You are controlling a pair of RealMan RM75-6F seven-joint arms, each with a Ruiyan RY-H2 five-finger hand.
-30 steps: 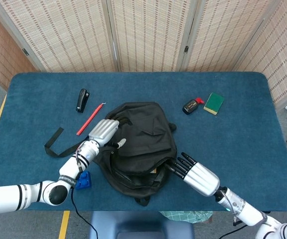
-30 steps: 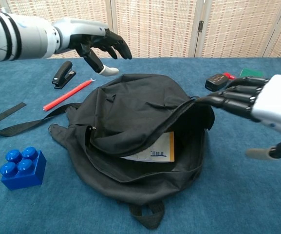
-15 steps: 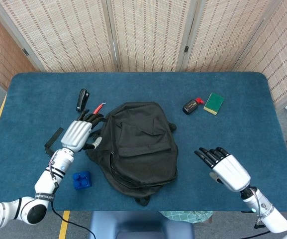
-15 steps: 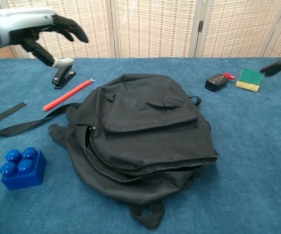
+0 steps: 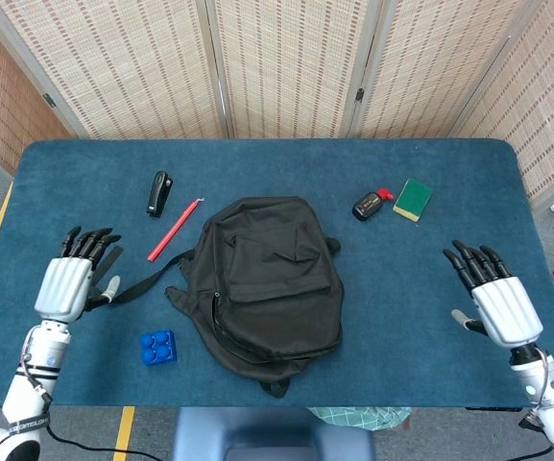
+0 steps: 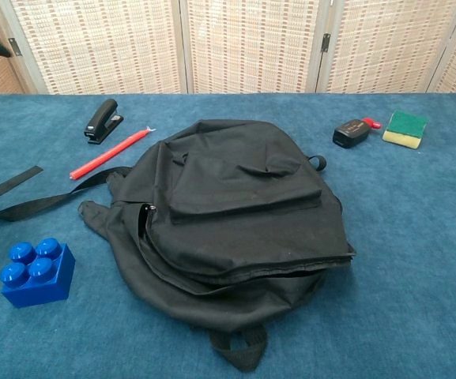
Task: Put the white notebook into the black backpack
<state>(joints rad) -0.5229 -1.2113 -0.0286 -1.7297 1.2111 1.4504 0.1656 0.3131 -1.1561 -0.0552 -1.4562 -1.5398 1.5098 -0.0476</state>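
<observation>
Head view, our hands: left hand (image 5: 65, 281) and right hand (image 5: 498, 300) hover at the counter's (image 5: 421, 279) edges, fingers spread, holding nothing.
Backpack (image 5: 262, 279): mid-counter, flap down.
Notebook: we see none.

- Backpack (image 5: 269, 274): black, soft fabric, lying flat near the table's middle, front pocket facing up, main opening collapsed along its 5 o'clock edge; one strap trails out toward 9 o'clock.
- Notebook: hidden from both views.
</observation>
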